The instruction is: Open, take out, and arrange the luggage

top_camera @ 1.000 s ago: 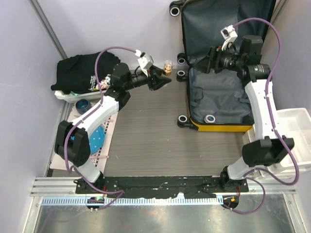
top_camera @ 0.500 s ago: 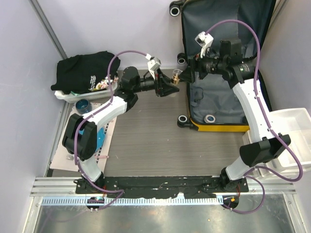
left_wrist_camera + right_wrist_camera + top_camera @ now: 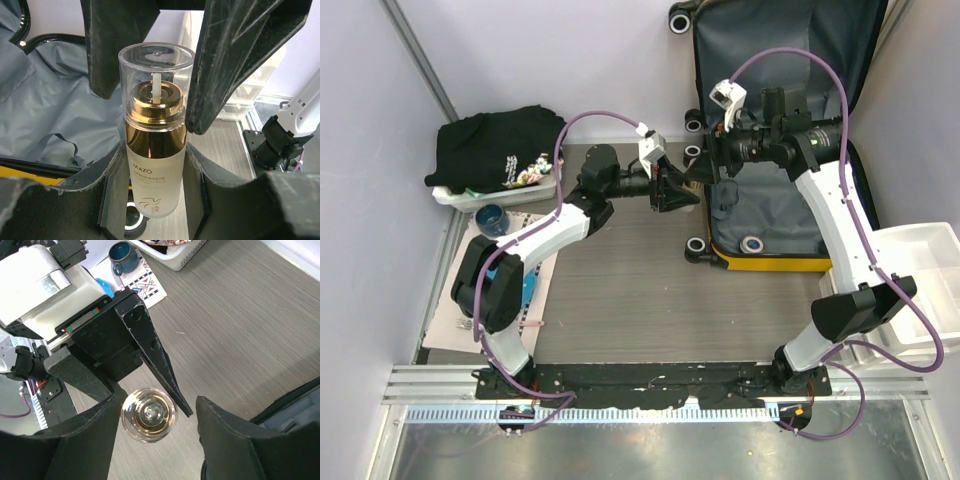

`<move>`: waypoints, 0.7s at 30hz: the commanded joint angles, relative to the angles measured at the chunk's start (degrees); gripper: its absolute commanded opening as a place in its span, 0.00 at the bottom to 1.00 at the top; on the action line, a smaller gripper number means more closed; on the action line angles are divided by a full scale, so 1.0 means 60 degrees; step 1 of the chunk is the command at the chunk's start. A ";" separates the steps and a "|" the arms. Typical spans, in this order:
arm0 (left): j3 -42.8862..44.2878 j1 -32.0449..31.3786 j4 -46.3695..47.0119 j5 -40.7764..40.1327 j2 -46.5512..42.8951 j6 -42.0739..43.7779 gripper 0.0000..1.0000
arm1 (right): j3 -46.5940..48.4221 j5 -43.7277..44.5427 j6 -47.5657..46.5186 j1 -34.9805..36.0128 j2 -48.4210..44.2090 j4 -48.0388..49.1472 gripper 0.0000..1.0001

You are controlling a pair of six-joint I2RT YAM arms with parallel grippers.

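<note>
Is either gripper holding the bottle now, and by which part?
The left gripper holds the bottle by its frosted lower body. The right gripper's jaws stand open around the clear cap.

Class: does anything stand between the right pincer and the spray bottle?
Nothing visible does. The open fingers of the right pincer flank the clear cap of the MAZO spray bottle; the left pincer grips its frosted body.

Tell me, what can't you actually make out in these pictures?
Contents of the basket: top view, the black garment covers them.
Small print on the bottle: left wrist view, too small to read.
Bottle's body: right wrist view, hidden under its own cap.
Bottle itself: top view, mostly hidden between left claw and right claw.
Far end of the suitcase: top view, cut off by the upper edge.
</note>
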 commanded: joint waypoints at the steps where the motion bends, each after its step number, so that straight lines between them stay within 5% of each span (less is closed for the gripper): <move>1: 0.0259 -0.0079 0.0573 0.0231 -0.0085 0.0255 0.00 | -0.0208 0.0338 0.0006 0.0173 -0.0514 0.0418 0.55; 3: 0.0245 -0.0094 0.0572 0.0231 -0.0085 0.0269 0.00 | -0.0208 0.0367 0.0065 0.0173 -0.0529 0.0447 0.46; 7: 0.0274 -0.0109 0.0455 0.0231 -0.0114 0.0342 0.02 | -0.0340 0.0791 -0.0037 0.0173 -0.0777 0.0491 0.06; 8: 0.0274 -0.0109 0.0412 0.0159 -0.0143 0.0357 0.19 | -0.0354 0.0850 -0.0037 0.0173 -0.0821 0.0506 0.01; 14: -0.0033 -0.0094 -0.0012 -0.0236 -0.0524 0.0722 0.84 | -0.0369 0.1712 0.0196 0.0028 -0.1435 0.0434 0.01; 21: -0.0590 0.0111 -0.0672 -0.0120 -0.1271 0.1309 0.93 | -0.0062 0.3481 -0.0329 -0.1159 -0.2664 -0.1337 0.01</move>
